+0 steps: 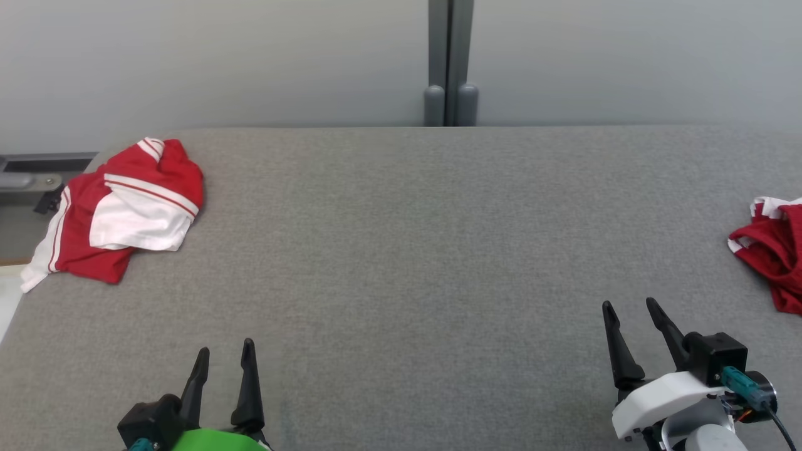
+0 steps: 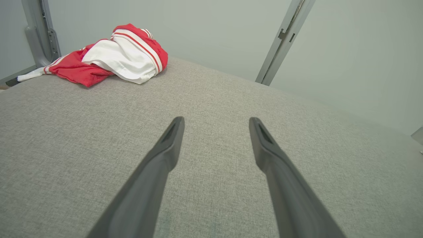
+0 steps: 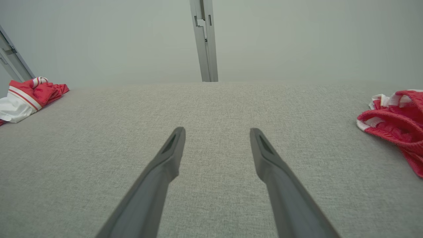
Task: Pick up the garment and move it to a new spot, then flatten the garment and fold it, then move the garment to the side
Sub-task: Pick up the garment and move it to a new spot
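Note:
A red and white garment (image 1: 122,216) lies bunched at the far left of the grey table (image 1: 407,250), one end drooping over the left edge; it also shows as the garment (image 2: 112,56) and the garment (image 3: 24,97). A second red and white garment (image 1: 774,247) lies crumpled at the right edge, cut off by the frame, and appears as the second garment (image 3: 395,124). My left gripper (image 1: 224,354) hovers open and empty near the front left. My right gripper (image 1: 630,307) stands open and empty at the front right, apart from both garments.
A grey wall with a vertical metal post (image 1: 450,62) runs behind the table. A grey metal fixture (image 1: 31,178) sits beyond the table's far left corner. Bare grey fabric stretches across the middle between the two garments.

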{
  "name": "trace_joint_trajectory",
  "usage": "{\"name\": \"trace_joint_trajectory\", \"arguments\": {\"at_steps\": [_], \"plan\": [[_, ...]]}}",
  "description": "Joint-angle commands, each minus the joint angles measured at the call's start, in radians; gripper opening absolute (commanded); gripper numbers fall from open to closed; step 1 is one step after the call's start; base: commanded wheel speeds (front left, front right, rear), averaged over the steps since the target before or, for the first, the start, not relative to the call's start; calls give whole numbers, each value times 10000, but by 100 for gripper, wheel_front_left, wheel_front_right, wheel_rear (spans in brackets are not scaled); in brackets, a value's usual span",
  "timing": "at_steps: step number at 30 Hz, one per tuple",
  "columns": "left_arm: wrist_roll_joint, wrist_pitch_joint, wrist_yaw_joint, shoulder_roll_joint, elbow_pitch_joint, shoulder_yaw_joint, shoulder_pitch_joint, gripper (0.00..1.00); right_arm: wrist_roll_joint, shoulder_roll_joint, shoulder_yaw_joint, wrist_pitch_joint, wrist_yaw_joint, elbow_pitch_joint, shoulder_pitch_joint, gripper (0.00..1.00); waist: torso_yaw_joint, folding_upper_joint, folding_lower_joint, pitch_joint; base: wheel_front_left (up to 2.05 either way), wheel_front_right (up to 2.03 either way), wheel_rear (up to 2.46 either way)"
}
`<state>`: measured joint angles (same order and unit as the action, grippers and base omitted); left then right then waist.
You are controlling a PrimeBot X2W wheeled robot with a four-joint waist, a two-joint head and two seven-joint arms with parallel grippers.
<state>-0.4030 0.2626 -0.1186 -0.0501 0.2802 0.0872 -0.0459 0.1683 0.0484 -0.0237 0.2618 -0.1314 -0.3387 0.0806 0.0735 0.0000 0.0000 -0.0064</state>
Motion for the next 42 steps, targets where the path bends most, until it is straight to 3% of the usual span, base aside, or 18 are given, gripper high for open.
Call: {"name": "trace_joint_trajectory", "arguments": {"at_steps": [1,11,19,27,35,42], "plan": [[8,28,1,-14,5,39,191,100,-45,38,-57,45,15,40,-115,100,591,0,0,-71,0,0,0],[166,18,33,-20,40,-81,32,100,53,40,73,45,15,-29,-47,100,2985,0,0,-107,0,0,0],[117,18,-6,-16,-55,-223,-41,100,28,46,234,45,15,-126,66,100,4126,0,0,59,0,0,0],[-21,18,41,-14,-184,-195,-32,100,-93,50,322,45,15,-85,255,100,4417,0,0,258,0,0,0],[104,18,124,-20,-509,-469,421,100,-389,47,249,45,15,44,530,100,4103,0,0,734,0,0,0],[425,14,30,-1171,-1100,-1185,2231,100,-904,47,76,45,15,170,909,100,3598,0,0,1336,0,0,0]]}}
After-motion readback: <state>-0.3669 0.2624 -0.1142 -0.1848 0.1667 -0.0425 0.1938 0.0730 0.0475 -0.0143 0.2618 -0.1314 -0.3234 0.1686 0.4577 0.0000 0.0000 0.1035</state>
